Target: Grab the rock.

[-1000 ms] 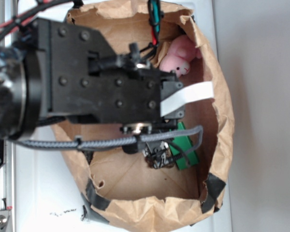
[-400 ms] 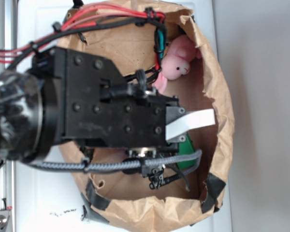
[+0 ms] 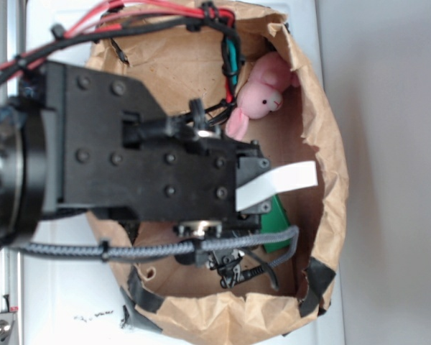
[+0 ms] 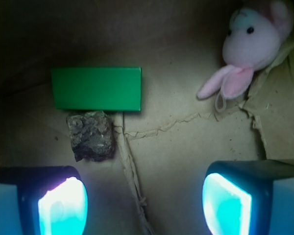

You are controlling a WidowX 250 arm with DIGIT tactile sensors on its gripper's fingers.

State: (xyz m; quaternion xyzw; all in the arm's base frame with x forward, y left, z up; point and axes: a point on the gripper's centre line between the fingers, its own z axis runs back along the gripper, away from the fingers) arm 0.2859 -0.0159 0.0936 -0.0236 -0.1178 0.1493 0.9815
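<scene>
In the wrist view the rock (image 4: 91, 135), a rough dark brown-grey lump, lies on the brown paper floor of the bag, touching the near edge of the flat green block (image 4: 96, 88). My gripper (image 4: 144, 205) hangs above the bag floor, open, its glowing fingers (image 4: 62, 205) wide apart with nothing between them. The rock sits just beyond the left finger, outside the gap. In the exterior view the arm hides the rock; the gripper (image 3: 269, 188) reaches into the bag.
A pink plush bunny (image 4: 247, 46) leans in the bag's far right corner, also seen as the bunny (image 3: 257, 100) from outside. The crumpled paper bag walls (image 3: 329, 180) ring everything. A raised paper seam (image 4: 132, 166) runs between the fingers.
The arm has shifted within the bag; more of the bunny now shows and less of the green block. The gripper stays open.
</scene>
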